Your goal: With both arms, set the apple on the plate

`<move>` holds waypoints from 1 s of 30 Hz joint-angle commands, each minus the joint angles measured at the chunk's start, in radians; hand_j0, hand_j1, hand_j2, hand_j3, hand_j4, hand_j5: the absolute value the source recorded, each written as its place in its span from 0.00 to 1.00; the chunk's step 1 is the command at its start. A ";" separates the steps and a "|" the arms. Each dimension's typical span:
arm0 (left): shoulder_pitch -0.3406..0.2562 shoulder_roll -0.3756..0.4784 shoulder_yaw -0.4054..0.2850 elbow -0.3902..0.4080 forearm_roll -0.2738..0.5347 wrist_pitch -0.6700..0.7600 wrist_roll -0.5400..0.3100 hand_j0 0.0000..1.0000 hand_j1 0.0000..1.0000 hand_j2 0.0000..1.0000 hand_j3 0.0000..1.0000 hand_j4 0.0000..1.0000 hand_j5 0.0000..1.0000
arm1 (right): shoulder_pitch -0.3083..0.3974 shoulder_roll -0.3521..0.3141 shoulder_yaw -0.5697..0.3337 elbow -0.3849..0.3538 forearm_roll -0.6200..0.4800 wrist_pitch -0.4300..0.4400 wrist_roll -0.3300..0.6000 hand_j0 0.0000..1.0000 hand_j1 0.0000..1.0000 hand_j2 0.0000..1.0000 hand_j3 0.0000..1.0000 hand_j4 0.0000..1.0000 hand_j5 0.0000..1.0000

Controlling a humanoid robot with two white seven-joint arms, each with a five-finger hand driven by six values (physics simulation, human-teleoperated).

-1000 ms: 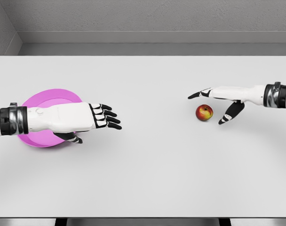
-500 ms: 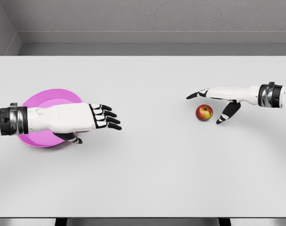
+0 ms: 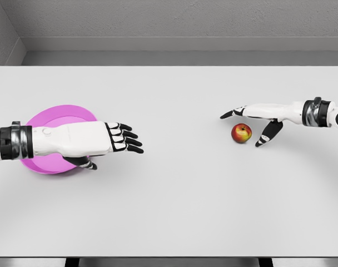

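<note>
A red and yellow apple (image 3: 242, 133) rests on the white table (image 3: 180, 189), right of the middle. My right hand (image 3: 244, 125) hovers over it from the right, open, with the fingers reaching past the apple's far side and the thumb on its near right; none of them closes on it. A pink plate (image 3: 46, 119) lies at the left. My left hand (image 3: 124, 142) is open, palm down, stretched across the plate's near right part and hiding it.
Beyond the table's far edge is a strip of grey floor, then a grey wall (image 3: 174, 22). A wide bare stretch of tabletop separates the two hands.
The right arm has drawn slightly left and up toward the apple, its wrist rising a little. The left arm and the apple have not moved.
</note>
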 commanded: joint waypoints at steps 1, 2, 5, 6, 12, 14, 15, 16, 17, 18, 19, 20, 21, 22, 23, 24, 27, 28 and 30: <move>-0.001 0.001 0.001 0.000 0.007 0.002 0.000 1.00 1.00 1.00 1.00 1.00 1.00 | 0.000 -0.001 -0.003 0.000 -0.006 -0.001 0.000 0.92 0.92 0.92 0.92 0.92 0.92; 0.000 0.001 0.001 0.000 0.007 0.002 0.000 1.00 1.00 1.00 1.00 1.00 1.00 | 0.000 -0.001 -0.003 0.000 -0.006 -0.004 0.000 0.91 0.91 0.91 0.91 0.91 0.91; -0.001 0.001 0.001 0.000 0.007 0.002 0.000 1.00 1.00 1.00 1.00 1.00 1.00 | 0.000 -0.001 -0.001 -0.002 -0.006 -0.006 0.000 0.84 0.84 0.84 0.84 0.84 0.84; -0.001 0.001 0.001 0.000 0.007 0.002 0.000 1.00 1.00 1.00 1.00 1.00 1.00 | 0.000 -0.001 -0.001 -0.002 -0.006 -0.006 0.000 0.82 0.82 0.82 0.82 0.82 0.82; -0.002 0.001 0.001 0.001 0.007 0.002 0.000 1.00 1.00 1.00 1.00 1.00 1.00 | 0.000 0.000 0.007 -0.003 -0.006 -0.010 0.000 0.78 0.78 0.78 0.78 0.78 0.78; 0.000 0.001 0.001 0.001 0.007 0.002 0.000 1.00 1.00 1.00 1.00 1.00 1.00 | 0.000 0.000 0.013 -0.003 -0.006 -0.010 0.000 0.77 0.77 0.77 0.77 0.77 0.77; 0.000 0.000 0.001 0.001 0.007 0.002 0.000 1.00 1.00 1.00 1.00 1.00 1.00 | 0.000 0.000 0.014 -0.003 -0.006 -0.020 0.000 0.72 0.72 0.72 0.72 0.72 0.72; -0.002 0.000 0.001 0.001 0.007 0.002 0.000 1.00 1.00 1.00 1.00 1.00 1.00 | 0.000 0.000 0.014 -0.003 -0.006 -0.023 0.000 0.71 0.71 0.71 0.71 0.71 0.71; -0.002 0.001 0.001 0.001 0.007 0.002 0.000 1.00 1.00 1.00 1.00 1.00 1.00 | 0.000 0.000 0.014 -0.003 -0.006 -0.023 0.000 0.69 0.69 0.69 0.69 0.69 0.69; 0.000 0.001 0.001 0.001 0.007 0.002 0.000 1.00 1.00 1.00 1.00 1.00 1.00 | 0.000 0.000 0.014 -0.003 -0.006 -0.023 0.000 0.68 0.68 0.68 0.68 0.68 0.68; 0.000 0.000 0.001 0.000 0.007 0.002 0.000 1.00 1.00 1.00 1.00 1.00 1.00 | 0.000 0.000 0.014 -0.003 -0.006 -0.023 0.000 0.65 0.65 0.65 0.65 0.65 0.65; 0.000 0.001 0.001 0.001 0.007 0.002 0.000 1.00 1.00 1.00 1.00 1.00 1.00 | 0.000 0.000 0.014 -0.003 -0.006 -0.023 0.000 0.60 0.60 0.60 0.60 0.60 0.60; 0.000 0.000 0.001 0.001 0.007 0.002 0.000 1.00 1.00 1.00 1.00 1.00 1.00 | 0.000 0.000 0.014 -0.003 -0.006 -0.023 0.000 0.58 0.58 0.58 0.58 0.58 0.58; 0.000 0.001 0.001 0.001 0.007 0.002 0.000 1.00 1.00 1.00 1.00 1.00 1.00 | 0.002 0.000 0.014 -0.003 -0.006 -0.023 0.000 0.55 0.55 0.55 0.55 0.55 0.55; 0.000 0.001 0.001 0.001 0.007 0.002 0.000 1.00 1.00 1.00 1.00 1.00 1.00 | 0.000 0.000 0.014 -0.003 -0.006 -0.023 0.000 0.51 0.51 0.51 0.51 0.51 0.51; 0.000 0.001 0.001 0.001 0.007 0.002 0.000 1.00 1.00 1.00 1.00 1.00 1.00 | 0.000 -0.001 0.014 -0.003 -0.006 -0.023 0.000 0.48 0.48 0.48 0.48 0.48 0.48; 0.000 0.001 0.001 0.000 0.007 0.002 0.000 1.00 1.00 1.00 1.00 1.00 1.00 | 0.000 -0.001 0.013 -0.003 -0.006 -0.023 0.000 0.47 0.47 0.47 0.47 0.47 0.47; 0.000 0.001 0.001 0.001 0.007 0.002 0.000 1.00 1.00 1.00 1.00 1.00 1.00 | 0.000 -0.001 0.013 -0.005 -0.009 -0.023 0.000 0.47 0.47 0.47 0.47 0.47 0.47; 0.000 0.000 0.001 0.001 0.007 0.002 0.000 1.00 1.00 1.00 1.00 1.00 1.00 | 0.000 -0.006 0.011 -0.006 -0.013 -0.023 0.000 0.44 0.44 0.44 0.44 0.44 0.44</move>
